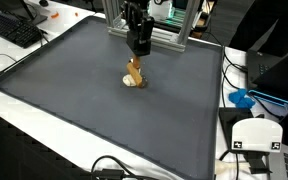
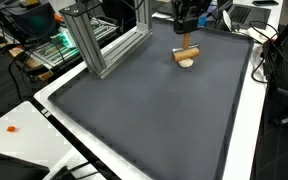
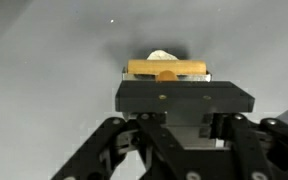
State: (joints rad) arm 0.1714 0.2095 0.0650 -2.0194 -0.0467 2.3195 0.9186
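Note:
A small tan wooden roller stands on a cream lump on the dark grey mat (image 1: 94, 110). It also shows in the exterior view from the mat's other side (image 2: 186, 56). My gripper (image 1: 138, 48) holds it by its handle, pointing down, and is seen in both exterior views (image 2: 188, 30). In the wrist view the wooden bar (image 3: 167, 68) and the cream lump (image 3: 162, 55) lie just beyond the gripper's black body (image 3: 184, 96). The exterior views show that the fingertips hold the wood.
An aluminium frame (image 1: 154, 35) stands at the mat's edge by the arm (image 2: 104, 45). A keyboard (image 1: 14, 28), cables (image 1: 114, 170), a white device (image 1: 256, 135) and a blue object (image 1: 242, 98) lie off the mat.

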